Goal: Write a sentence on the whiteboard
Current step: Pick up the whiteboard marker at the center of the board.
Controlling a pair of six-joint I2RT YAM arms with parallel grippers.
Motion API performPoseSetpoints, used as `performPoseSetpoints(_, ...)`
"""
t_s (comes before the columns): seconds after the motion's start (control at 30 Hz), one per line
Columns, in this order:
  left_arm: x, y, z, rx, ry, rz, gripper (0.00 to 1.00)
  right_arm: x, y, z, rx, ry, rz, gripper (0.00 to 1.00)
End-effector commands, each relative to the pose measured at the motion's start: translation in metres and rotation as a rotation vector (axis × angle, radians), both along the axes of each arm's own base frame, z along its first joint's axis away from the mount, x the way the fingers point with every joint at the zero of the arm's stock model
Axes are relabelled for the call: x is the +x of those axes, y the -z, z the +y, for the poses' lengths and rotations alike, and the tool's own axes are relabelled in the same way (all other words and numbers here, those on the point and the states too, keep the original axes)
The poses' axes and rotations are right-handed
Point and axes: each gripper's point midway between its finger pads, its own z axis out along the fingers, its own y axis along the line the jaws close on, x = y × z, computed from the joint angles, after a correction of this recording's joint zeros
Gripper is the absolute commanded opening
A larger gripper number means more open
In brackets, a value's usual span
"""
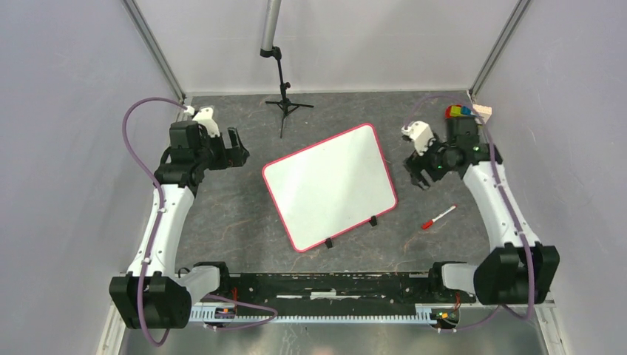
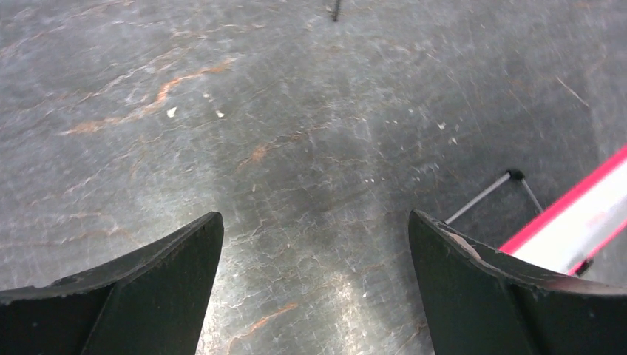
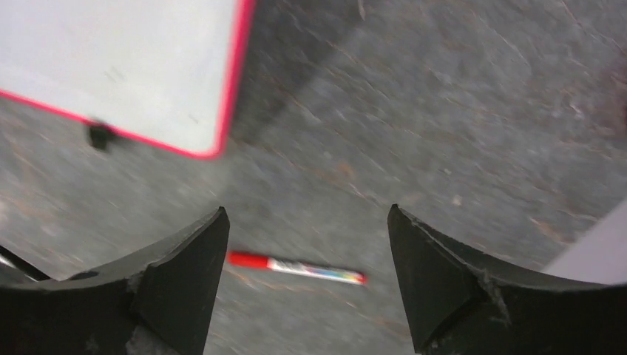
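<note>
The whiteboard [image 1: 329, 185] lies tilted in the middle of the table, white with a red-pink frame and two black clip feet at its near edge. Its face is blank; no sentence shows on it. A red-capped marker [image 1: 438, 217] lies on the table right of the board. It also shows in the right wrist view [image 3: 296, 267], below and between the jaws. My right gripper [image 1: 419, 177] is open and empty, raised just right of the board. My left gripper [image 1: 236, 151] is open and empty, left of the board's far corner. A board edge [image 2: 584, 214] shows in the left wrist view.
A small black tripod stand [image 1: 285, 100] stands at the back centre, its legs [image 2: 488, 194] near the board. Some coloured objects [image 1: 458, 112] sit at the back right corner. Grey walls enclose the table on three sides.
</note>
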Motion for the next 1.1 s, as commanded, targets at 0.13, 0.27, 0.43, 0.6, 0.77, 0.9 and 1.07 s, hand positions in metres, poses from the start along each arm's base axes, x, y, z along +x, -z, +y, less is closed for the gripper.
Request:
performPoseSetpoints(0.13,-0.018,0.003,-0.045,-0.019,0.408,-0.002,1.00,-0.025,0.031,-0.076,-0.352,-0.535,0.036,0.86)
performPoseSetpoints(0.27,-0.028,-0.003,-0.059,-0.064,0.511,0.001,1.00,-0.029,0.057,-0.077,-0.424,-0.708,-0.005,0.86)
performPoseSetpoints(0.43,-0.042,-0.005,-0.064,-0.069,0.583,0.041,1.00,-0.023,0.081,-0.074,-0.414,-0.813,0.004,0.86)
performPoseSetpoints(0.6,-0.052,-0.010,-0.063,-0.046,0.606,0.038,1.00,-0.040,0.113,-0.076,-0.407,-0.917,0.088,0.86)
performPoseSetpoints(0.77,-0.052,-0.016,-0.063,-0.063,0.578,0.039,1.00,-0.053,0.136,-0.083,-0.460,-0.994,0.103,0.85)
performPoseSetpoints(0.9,-0.038,-0.009,-0.050,-0.027,0.478,0.061,1.00,-0.052,0.138,-0.085,-0.452,-0.989,0.130,0.82)
performPoseSetpoints(1.07,-0.028,-0.008,-0.047,-0.025,0.440,0.070,1.00,-0.060,0.150,-0.097,-0.499,-1.020,0.154,0.68)
